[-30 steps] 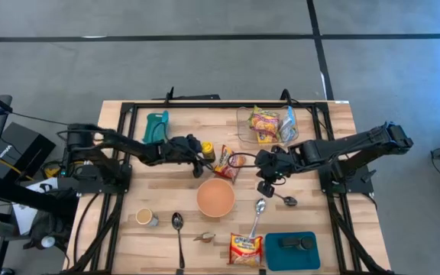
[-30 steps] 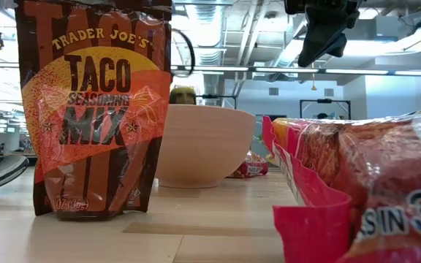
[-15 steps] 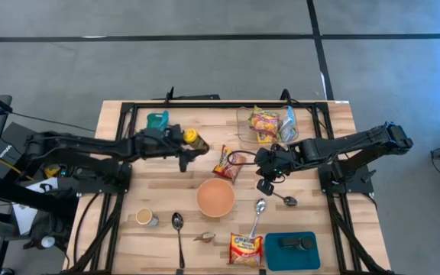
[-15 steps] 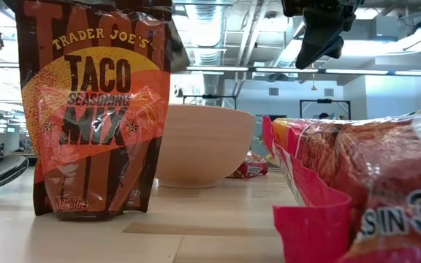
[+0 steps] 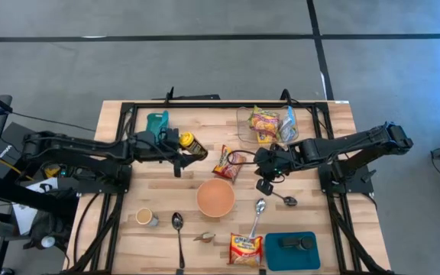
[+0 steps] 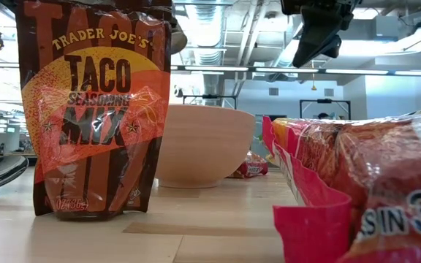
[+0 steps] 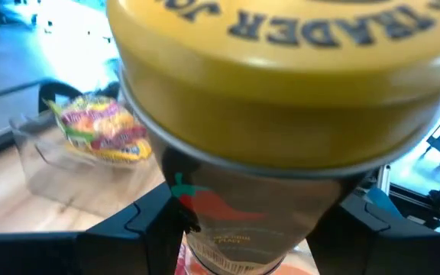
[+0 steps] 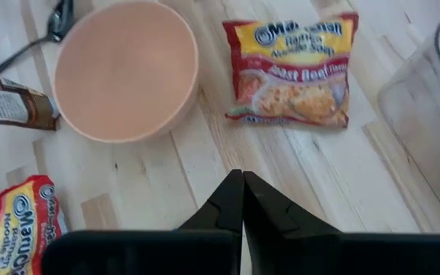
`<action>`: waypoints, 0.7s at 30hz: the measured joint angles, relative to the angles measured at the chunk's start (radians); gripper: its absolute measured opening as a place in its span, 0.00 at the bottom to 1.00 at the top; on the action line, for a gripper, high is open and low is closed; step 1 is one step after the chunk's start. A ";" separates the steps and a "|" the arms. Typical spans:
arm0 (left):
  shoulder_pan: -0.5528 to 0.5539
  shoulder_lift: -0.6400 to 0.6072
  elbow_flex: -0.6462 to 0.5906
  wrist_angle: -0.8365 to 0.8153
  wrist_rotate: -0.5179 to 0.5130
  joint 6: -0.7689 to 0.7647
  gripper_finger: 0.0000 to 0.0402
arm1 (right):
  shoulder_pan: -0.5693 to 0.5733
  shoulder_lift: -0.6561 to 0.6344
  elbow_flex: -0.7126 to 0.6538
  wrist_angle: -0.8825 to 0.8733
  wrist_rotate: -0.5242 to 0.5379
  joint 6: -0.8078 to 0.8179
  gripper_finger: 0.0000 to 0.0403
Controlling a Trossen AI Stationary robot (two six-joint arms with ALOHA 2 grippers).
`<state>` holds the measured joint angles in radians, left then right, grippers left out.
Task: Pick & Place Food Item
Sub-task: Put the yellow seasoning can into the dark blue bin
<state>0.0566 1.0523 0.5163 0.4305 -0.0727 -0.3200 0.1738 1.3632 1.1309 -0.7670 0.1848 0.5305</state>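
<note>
Retracted leftward: left gripper (image 5: 180,145), jaws clamping jar (image 5: 191,143) | lying sideways, lid leftward

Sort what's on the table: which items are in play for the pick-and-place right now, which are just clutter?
In play:
- yellow-lidded jar, held in the left gripper

Lying about:
- bowl
- taco seasoning packet
- ramen packet
- clear container
- spoons
- right gripper, shut, empty
</note>
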 joint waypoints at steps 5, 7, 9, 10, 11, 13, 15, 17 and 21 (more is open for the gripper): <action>-0.014 0.050 0.000 0.002 0.000 -0.029 0.54 | -0.005 0.000 0.000 0.061 -0.001 -0.040 0.00; -0.030 0.074 0.000 0.004 0.000 -0.030 0.54 | -0.014 0.000 0.000 0.073 0.000 -0.049 0.00; -0.048 0.099 0.001 0.003 0.009 -0.043 0.54 | -0.027 0.000 0.000 0.077 -0.002 -0.061 0.00; -0.057 0.117 0.005 0.002 0.012 -0.056 0.54 | -0.035 0.000 0.000 0.077 -0.003 -0.066 0.00; -0.068 0.137 0.012 0.001 0.013 -0.062 0.54 | -0.042 0.000 0.000 0.080 -0.003 -0.068 0.00; -0.089 0.177 0.034 -0.002 0.013 -0.066 0.54 | -0.060 0.000 0.000 0.089 -0.004 -0.075 0.00; -0.107 0.226 0.069 0.005 0.016 -0.063 0.54 | -0.078 0.000 0.000 0.109 -0.028 -0.096 0.00; -0.117 0.275 0.102 0.003 0.035 -0.062 0.54 | -0.096 0.000 0.000 0.143 -0.059 -0.115 0.00; -0.119 0.369 0.167 0.000 0.098 -0.067 0.54 | -0.127 0.000 0.000 0.218 -0.149 -0.152 0.00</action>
<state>-0.0624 1.4216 0.6837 0.4301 0.0249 -0.3869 0.0465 1.3628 1.1309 -0.5488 0.0360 0.3784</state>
